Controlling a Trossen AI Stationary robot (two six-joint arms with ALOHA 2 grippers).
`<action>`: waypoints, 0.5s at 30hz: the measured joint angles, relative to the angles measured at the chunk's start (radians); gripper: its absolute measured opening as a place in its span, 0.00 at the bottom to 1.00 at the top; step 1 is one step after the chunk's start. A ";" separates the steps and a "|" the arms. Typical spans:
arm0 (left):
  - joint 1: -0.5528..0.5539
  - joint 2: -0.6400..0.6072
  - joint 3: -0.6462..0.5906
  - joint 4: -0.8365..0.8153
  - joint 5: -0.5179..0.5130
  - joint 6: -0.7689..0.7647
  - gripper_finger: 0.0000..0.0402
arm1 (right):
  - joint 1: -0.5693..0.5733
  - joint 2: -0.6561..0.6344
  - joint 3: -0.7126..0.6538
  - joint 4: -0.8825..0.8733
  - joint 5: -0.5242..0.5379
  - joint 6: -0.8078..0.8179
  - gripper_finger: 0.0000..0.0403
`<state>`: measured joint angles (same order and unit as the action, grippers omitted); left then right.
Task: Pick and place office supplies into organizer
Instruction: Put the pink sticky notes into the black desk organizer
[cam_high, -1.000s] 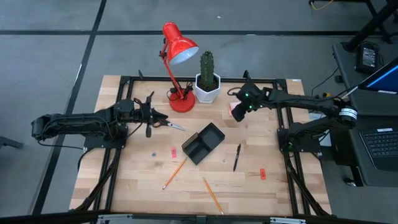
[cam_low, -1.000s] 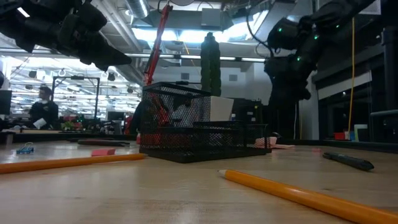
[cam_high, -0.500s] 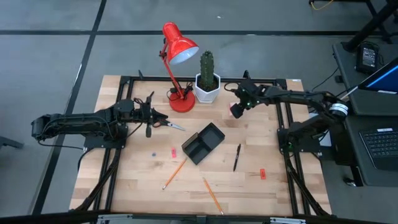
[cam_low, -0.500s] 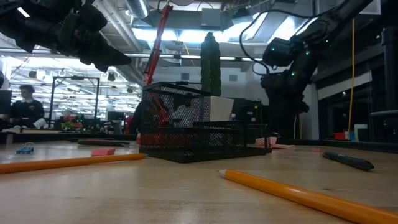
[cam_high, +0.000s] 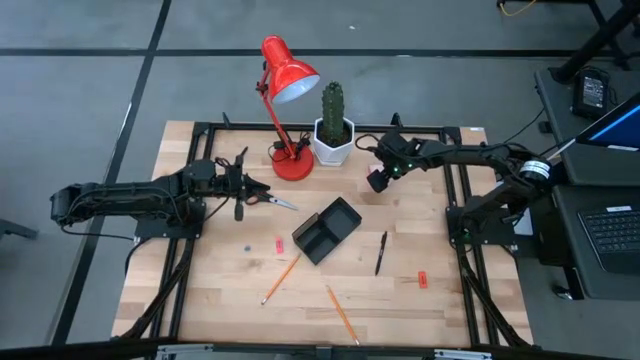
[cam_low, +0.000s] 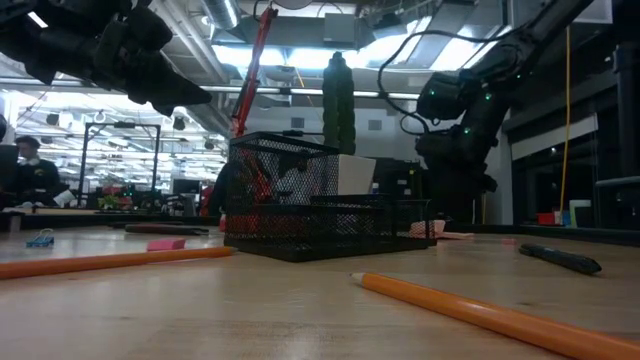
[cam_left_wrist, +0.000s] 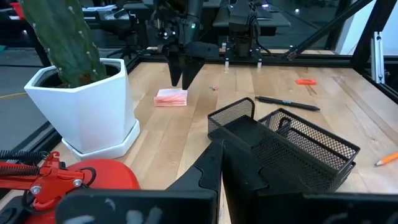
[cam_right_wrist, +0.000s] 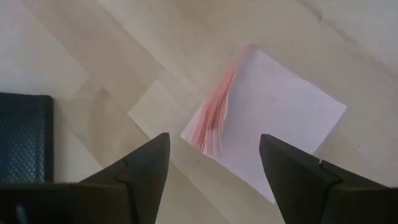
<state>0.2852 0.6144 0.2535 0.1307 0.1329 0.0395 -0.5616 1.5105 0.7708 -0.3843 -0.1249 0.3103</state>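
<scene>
The pink sticky-note pad (cam_right_wrist: 267, 118) lies flat on the wooden table, right of the white cactus pot (cam_high: 333, 142). My right gripper (cam_right_wrist: 217, 168) hangs open just above it, one finger on each side, pointing steeply down; the left wrist view shows the gripper (cam_left_wrist: 183, 79) over the pad (cam_left_wrist: 171, 98). My left gripper (cam_high: 243, 188) is shut and held high at the table's left, above the scissors (cam_high: 275, 202). The black mesh organizer (cam_high: 327, 228) stands mid-table. Two orange pencils (cam_high: 281, 278) (cam_high: 342, 314) and a black pen (cam_high: 381, 252) lie near it.
The red desk lamp (cam_high: 290, 78) has its base (cam_high: 293, 165) beside the cactus pot at the far edge. A small red piece (cam_high: 422, 280) and a pink piece (cam_high: 278, 245) lie on the table. Bare wood lies along the near edge. A person (cam_low: 30, 175) is in the room behind.
My right gripper has come down and gone a little toward the table's left, from beside the sticky-note pad to right over it, tipping steeper. Its fingers have stayed open. The pad has not moved.
</scene>
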 joint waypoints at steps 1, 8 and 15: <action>0.000 0.000 0.000 0.000 0.000 0.000 0.01 | 0.007 0.000 0.000 0.000 0.000 0.000 0.62; 0.000 0.000 0.000 0.000 0.000 0.000 0.01 | 0.051 0.000 0.000 0.009 0.074 0.000 0.62; 0.000 0.000 0.000 0.000 0.000 0.000 0.01 | 0.056 0.002 0.000 0.008 0.097 0.002 0.62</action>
<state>0.2852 0.6144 0.2535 0.1310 0.1329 0.0395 -0.5053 1.5122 0.7708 -0.3761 -0.0280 0.3126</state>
